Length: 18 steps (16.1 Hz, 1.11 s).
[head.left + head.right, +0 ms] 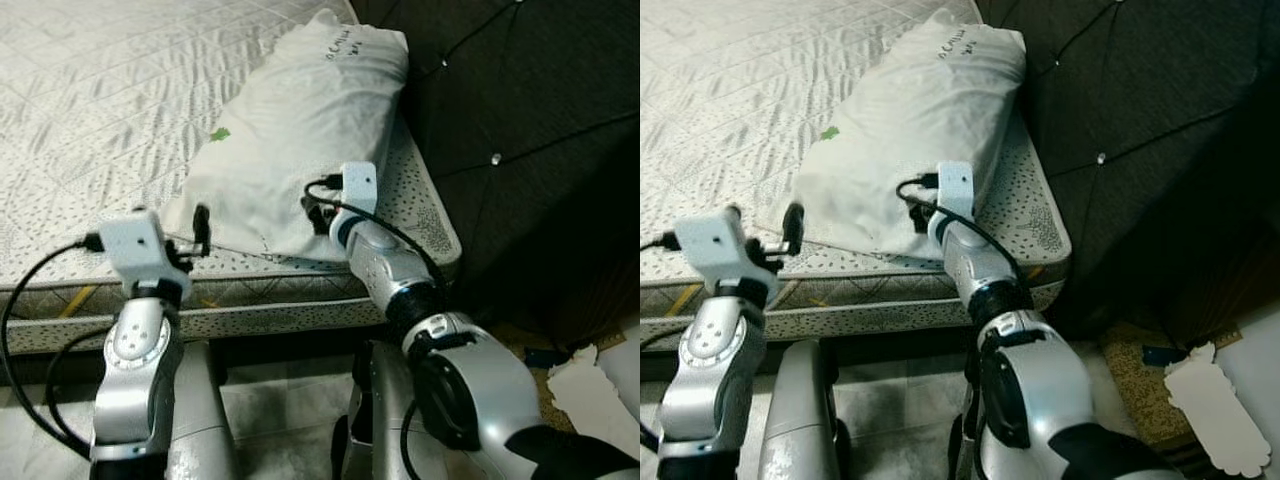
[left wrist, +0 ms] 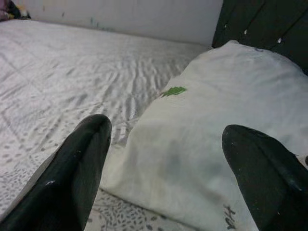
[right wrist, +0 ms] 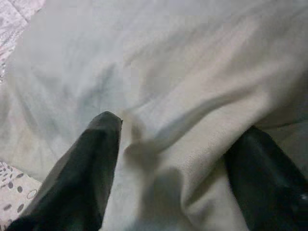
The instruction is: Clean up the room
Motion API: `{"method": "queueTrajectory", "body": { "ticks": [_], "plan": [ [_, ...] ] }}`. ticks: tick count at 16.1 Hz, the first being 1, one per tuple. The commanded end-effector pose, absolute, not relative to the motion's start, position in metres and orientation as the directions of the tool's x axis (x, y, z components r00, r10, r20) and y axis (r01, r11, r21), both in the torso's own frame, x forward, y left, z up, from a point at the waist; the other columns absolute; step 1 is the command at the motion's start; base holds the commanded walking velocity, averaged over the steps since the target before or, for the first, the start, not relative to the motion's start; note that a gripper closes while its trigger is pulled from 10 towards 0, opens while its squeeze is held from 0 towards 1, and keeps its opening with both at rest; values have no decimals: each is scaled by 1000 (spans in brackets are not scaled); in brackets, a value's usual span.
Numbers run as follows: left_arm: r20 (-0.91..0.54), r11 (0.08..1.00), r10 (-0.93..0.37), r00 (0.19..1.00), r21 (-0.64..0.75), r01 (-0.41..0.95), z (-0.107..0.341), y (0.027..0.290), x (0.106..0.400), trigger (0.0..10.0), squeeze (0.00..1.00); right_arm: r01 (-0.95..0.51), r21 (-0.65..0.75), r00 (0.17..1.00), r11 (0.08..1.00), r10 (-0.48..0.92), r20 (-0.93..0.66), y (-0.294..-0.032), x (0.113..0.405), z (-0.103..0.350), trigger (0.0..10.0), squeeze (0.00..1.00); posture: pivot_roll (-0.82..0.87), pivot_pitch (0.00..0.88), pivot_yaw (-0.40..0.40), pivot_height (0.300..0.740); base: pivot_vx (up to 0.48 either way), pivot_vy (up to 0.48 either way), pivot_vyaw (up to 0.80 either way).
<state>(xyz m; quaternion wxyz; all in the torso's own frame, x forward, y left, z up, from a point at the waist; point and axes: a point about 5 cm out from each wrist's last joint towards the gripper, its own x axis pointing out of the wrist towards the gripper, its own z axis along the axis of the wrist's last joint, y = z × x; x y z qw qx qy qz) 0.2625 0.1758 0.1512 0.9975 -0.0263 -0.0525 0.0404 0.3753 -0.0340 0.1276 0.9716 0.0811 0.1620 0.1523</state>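
Pillow (image 3: 183, 96) between right gripper's (image 3: 178, 159) spread jaws

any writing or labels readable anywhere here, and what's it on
Dark handwriting, two short lines, near the top end of the white fabric pillow: too small and blurred to read.
More dark marks on the pillow's near edge in the left wrist view: unreadable.
Small green mark on the pillow: a shape, not text.
Nothing else carries text.

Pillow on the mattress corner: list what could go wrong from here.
1. The pillow lies near the mattress edge; a pull could drag it to the floor.
2. The right gripper is open, fingers pressed into loose fabric; it may pinch only the cover.
3. The left gripper is open, straddling one corner; lifting could be uneven.
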Motion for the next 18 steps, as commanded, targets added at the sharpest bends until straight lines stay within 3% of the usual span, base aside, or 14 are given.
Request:
{"method": "queueTrajectory", "body": {
  "ticks": [1, 10, 12, 18],
  "plan": [
    [95, 996, 84, 992, -50, -79, 150, 176, 264, 10000, 0, -303, 225, 891, 926, 359, -278, -17, 373, 133, 0, 0, 165, 63, -98, 537, 0, 0, 0],
    [121, 995, 92, 988, -54, -86, 155, 178, 276, 10000, 0, -299, 236, 878, 924, 364, -312, -25, 371, 119, 0, 0, 150, 38, -94, 537, 0, 0, 0],
    [125, 996, 83, 989, -52, -77, 154, 174, 276, 10000, 0, -288, 181, 886, 940, 333, -323, -37, 370, 110, 0, 0, 148, 38, -96, 537, 0, 0, 0],
    [82, 994, 112, 990, -27, -110, 141, 181, 265, 10000, 0, -163, 193, 907, 967, 224, -356, -81, 372, 93, 0, 0, 148, 85, -106, 537, 0, 0, 0]
  ]
}}
